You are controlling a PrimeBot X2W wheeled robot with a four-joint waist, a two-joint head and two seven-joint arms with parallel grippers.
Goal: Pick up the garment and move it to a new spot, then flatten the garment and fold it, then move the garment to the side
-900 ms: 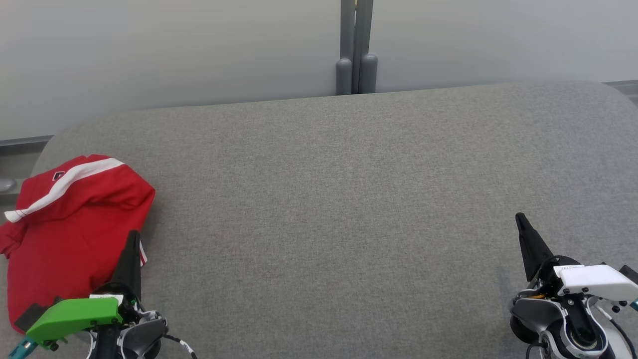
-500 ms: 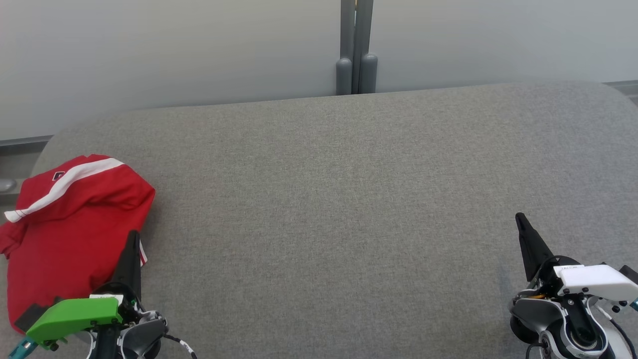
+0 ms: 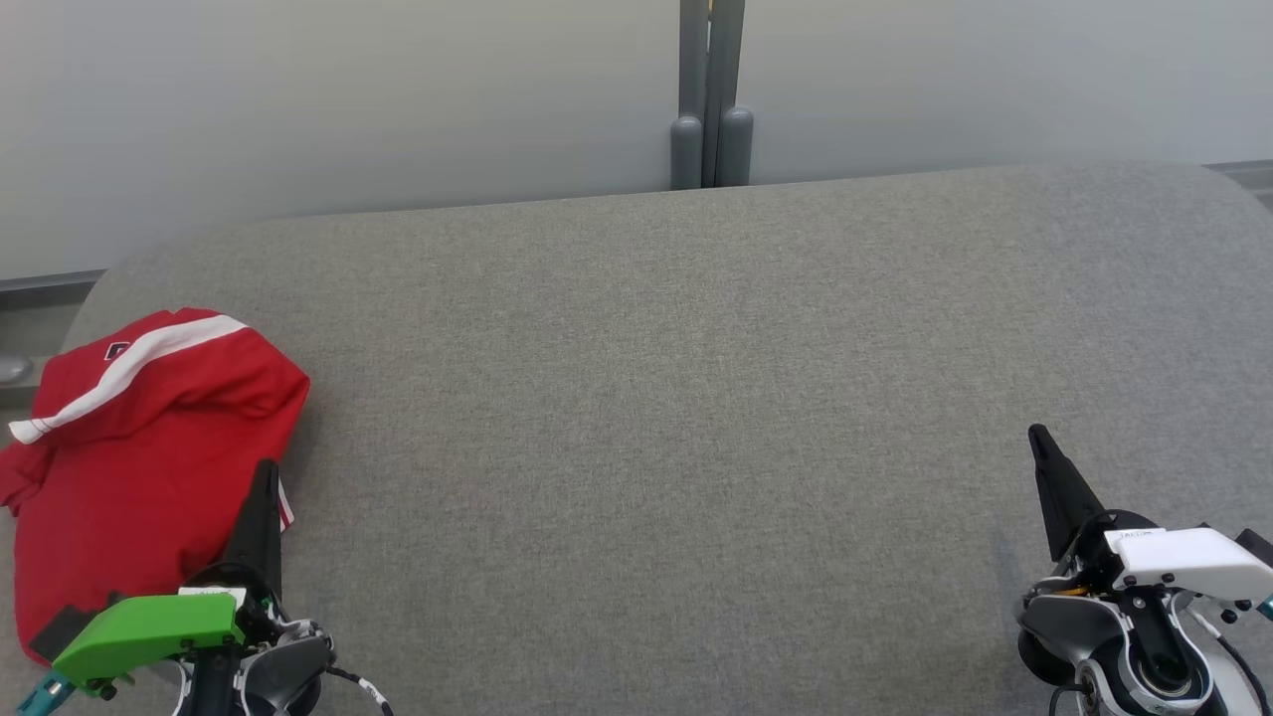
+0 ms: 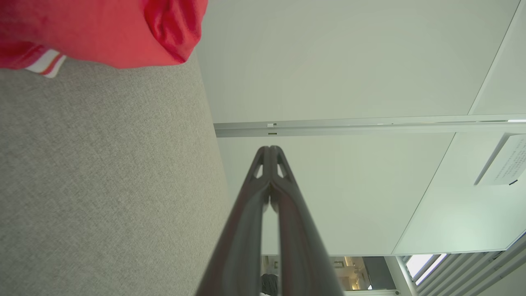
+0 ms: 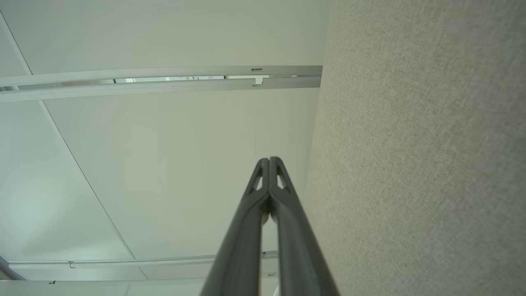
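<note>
Left end effector (image 3: 266, 473) and right end effector (image 3: 1038, 436) remain clenched, empty; rumpled red fabric garment (image 3: 139, 447), just left of the former, is unmoved: task idle.

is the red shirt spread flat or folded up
Folded up, loosely: the red shirt lies doubled over in a compact bundle at the left edge of the grey cushion, white stripe across its top.
</note>
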